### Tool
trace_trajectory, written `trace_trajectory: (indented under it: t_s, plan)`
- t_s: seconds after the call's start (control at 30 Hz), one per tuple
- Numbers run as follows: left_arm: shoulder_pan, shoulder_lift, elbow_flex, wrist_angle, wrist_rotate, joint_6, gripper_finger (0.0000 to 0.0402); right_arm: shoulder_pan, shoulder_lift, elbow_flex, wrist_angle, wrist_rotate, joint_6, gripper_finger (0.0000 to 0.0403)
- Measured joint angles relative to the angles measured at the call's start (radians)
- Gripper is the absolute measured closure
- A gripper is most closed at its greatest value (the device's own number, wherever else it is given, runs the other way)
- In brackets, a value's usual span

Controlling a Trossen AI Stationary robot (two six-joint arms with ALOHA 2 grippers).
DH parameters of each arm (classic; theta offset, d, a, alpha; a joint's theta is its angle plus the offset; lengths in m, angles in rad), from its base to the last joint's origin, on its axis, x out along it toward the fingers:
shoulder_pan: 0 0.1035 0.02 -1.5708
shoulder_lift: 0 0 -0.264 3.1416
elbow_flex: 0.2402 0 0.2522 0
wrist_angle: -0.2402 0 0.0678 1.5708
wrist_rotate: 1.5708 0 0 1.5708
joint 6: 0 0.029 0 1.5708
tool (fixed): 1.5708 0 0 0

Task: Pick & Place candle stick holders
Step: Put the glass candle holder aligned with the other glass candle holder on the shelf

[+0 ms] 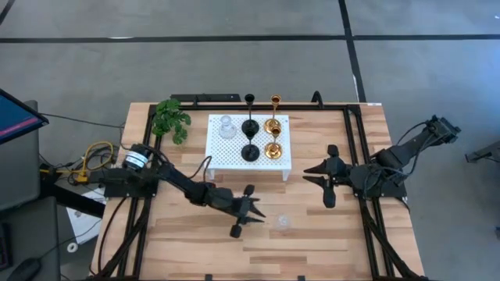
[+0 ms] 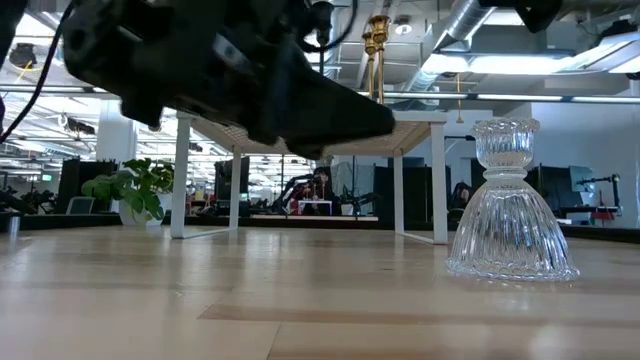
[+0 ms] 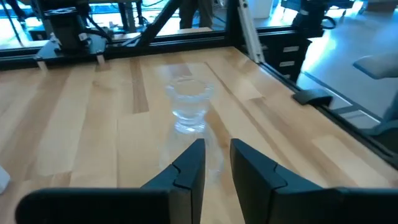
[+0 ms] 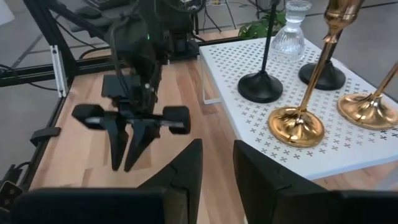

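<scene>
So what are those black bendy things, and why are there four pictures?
They are two robot arms. One camera looks down from above, one sits at table height, and one rides on each arm's wrist. On the white platform stand two black holders, two gold holders and one glass holder. Another glass holder stands on the wooden table, just ahead of the left gripper, which holds nothing. The right gripper waits nearby, empty too. A green plant sits at the back.

No legible text, label, brand, number or sign in any view. White platform [image 1: 248, 142]: punched pattern only, no lettering. Monitor [image 1: 16, 117] at left of bench: coloured screen, nothing readable.
</scene>
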Motion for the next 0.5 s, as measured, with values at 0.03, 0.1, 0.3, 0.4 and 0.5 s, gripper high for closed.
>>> trace_trajectory:
  t_s: [0.03,0.1,0.3,0.4,0.5]
  plan:
    - [0.004,0.012,0.012,0.001,0.000,0.000,0.0325,0.001,0.000,0.000,0.000,0.004,0.000,0.0321]
    - [0.013,0.034,0.027,0.003,-0.001,0.000,0.0325,0.001,0.000,0.000,0.000,0.004,0.000,0.0321]
    - [0.019,0.079,0.068,0.001,0.007,0.000,0.0306,0.001,0.000,0.000,0.000,0.004,-0.007,0.0321]
    - [0.020,0.107,0.113,0.001,0.044,0.000,0.0282,0.001,0.000,0.000,0.000,0.018,-0.008,0.0321]
    - [0.020,0.141,0.161,0.001,0.059,-0.002,0.0248,0.001,0.000,0.000,0.003,0.019,-0.008,0.0321]
